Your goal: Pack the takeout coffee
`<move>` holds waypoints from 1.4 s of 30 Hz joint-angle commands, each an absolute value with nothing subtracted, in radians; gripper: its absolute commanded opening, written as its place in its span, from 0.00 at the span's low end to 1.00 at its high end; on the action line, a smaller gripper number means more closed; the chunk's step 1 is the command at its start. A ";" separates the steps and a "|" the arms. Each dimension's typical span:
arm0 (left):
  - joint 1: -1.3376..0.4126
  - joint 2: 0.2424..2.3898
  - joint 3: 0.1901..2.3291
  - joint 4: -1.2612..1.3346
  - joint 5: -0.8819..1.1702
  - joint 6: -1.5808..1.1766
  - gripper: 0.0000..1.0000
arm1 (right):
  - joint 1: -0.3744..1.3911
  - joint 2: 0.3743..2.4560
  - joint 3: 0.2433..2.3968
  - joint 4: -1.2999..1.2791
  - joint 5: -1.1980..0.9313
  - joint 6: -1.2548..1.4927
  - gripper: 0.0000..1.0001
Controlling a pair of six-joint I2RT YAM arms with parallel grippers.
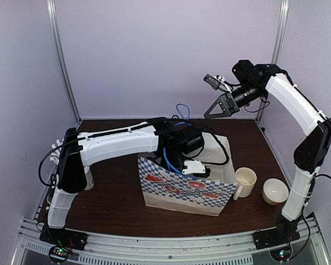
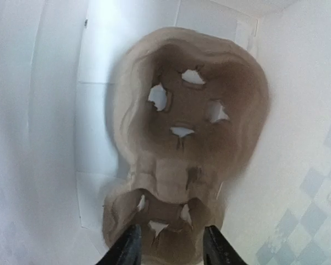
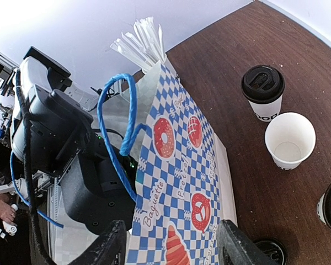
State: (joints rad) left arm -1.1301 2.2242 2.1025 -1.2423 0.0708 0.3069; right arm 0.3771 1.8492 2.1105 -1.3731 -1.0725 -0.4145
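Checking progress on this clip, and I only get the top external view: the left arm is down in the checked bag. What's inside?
Observer: The left wrist view shows a brown pulp cup carrier lying in the bag, its visible pockets empty.
Operator: Is the left hand gripping it?
Observer: Its fingers stand apart on either side of the carrier's near edge. I cannot tell whether they touch it.
Operator: I see no lidded cups. Where are they?
Observer: The right wrist view shows a black-lidded cup upright on the table beside the bag, next to an unlidded white cup.
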 commanded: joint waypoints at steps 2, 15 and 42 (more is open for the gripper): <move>-1.145 2.217 2.132 -1.258 0.071 0.315 0.50 | 0.378 1.829 2.124 -1.388 -1.065 -0.428 0.59; -1.146 2.050 2.184 -1.277 0.063 0.318 0.56 | 0.308 1.794 2.089 -1.378 -1.004 -0.430 0.59; -0.774 1.823 2.081 -0.999 0.054 0.139 0.61 | 0.296 1.667 1.935 -1.344 -0.984 -0.502 0.61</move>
